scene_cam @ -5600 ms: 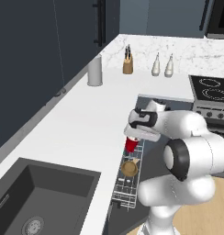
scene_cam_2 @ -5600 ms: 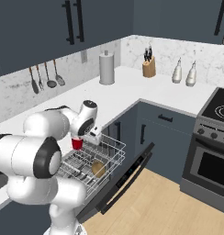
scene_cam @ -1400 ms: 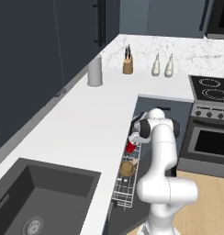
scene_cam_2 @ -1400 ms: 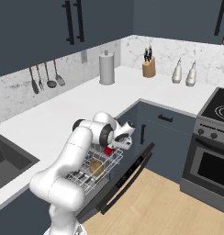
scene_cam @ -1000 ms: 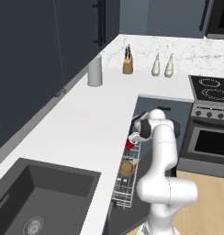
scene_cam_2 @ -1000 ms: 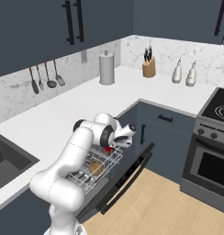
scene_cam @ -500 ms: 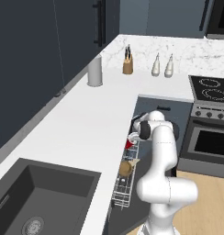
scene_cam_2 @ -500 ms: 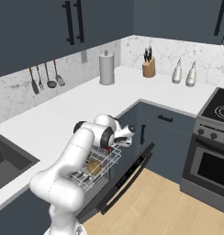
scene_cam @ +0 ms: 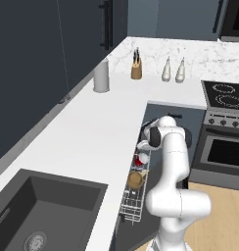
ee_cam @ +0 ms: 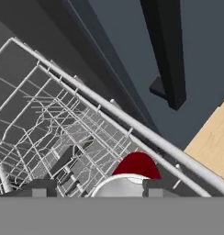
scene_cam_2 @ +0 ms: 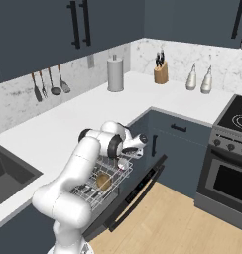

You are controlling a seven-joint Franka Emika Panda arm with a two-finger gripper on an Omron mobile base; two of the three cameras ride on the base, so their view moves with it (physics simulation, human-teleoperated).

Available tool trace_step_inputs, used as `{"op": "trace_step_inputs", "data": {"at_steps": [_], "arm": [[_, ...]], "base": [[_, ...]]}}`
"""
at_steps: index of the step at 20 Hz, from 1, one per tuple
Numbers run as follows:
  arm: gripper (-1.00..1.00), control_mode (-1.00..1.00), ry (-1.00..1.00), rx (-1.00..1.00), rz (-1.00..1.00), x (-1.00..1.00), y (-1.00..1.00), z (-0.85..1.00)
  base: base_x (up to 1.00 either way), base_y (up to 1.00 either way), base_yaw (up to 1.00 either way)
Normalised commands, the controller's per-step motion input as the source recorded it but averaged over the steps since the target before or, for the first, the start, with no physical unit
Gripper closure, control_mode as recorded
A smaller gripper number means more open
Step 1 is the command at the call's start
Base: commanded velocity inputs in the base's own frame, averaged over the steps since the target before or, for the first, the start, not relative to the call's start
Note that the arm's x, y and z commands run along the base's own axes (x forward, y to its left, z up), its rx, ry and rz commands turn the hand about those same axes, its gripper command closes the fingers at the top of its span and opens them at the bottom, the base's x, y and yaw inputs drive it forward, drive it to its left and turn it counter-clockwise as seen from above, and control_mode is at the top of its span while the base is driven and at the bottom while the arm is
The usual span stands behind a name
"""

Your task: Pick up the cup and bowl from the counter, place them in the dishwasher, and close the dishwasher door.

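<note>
A: In the left base view, where's the cup?
B: The cup (scene_cam: pixel 139 160) sits in the pulled-out rack (scene_cam: pixel 133 193) of the dishwasher (scene_cam: pixel 155 122), right under my gripper (scene_cam: pixel 143 147). The bowl (scene_cam: pixel 135 180) lies nearer along the rack, apart from the cup. Counter (scene_cam: pixel 92 137) is to the left.

A: Right base view?
B: Same. My gripper (scene_cam_2: pixel 127 158) hangs low over the cup (scene_cam_2: pixel 122 164), bowl (scene_cam_2: pixel 103 181) nearer. The dishwasher door (scene_cam_2: pixel 138 191) is dropped open to the right, handle outward.

A: Hand view?
B: The cup (ee_cam: pixel 136 166) is between my fingertips (ee_cam: pixel 153 186), tipped on its side, rim toward me. Fingers look spread, released off it, though whether they touch I can't tell. My guess: back out upward, open room there; rack rail (ee_cam: pixel 132 124) and door (ee_cam: pixel 132 55) crowd the far side.
</note>
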Motion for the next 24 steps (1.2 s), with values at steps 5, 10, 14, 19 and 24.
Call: {"op": "trace_step_inputs", "data": {"at_steps": [5, 10, 14, 19, 24], "arm": [[-1.00, -1.00, 0.00, 0.02, -0.17, -0.78, -0.43, 0.89], [-1.00, -1.00, 0.00, 0.00, -0.19, -1.00, -0.45, 0.90], [-1.00, -1.00, 0.02, 0.01, -0.24, -0.99, -0.48, 0.93], [-1.00, -1.00, 0.08, 0.10, -0.25, -0.87, -0.60, 0.73], [-1.00, -1.00, 0.07, 0.09, -0.24, -0.76, -0.52, 0.50]], "base": [[0.00, 0.00, 0.00], [0.00, 0.00, 0.00], [0.00, 0.00, 0.00], [0.00, 0.00, 0.00], [0.00, 0.00, 0.00]]}}
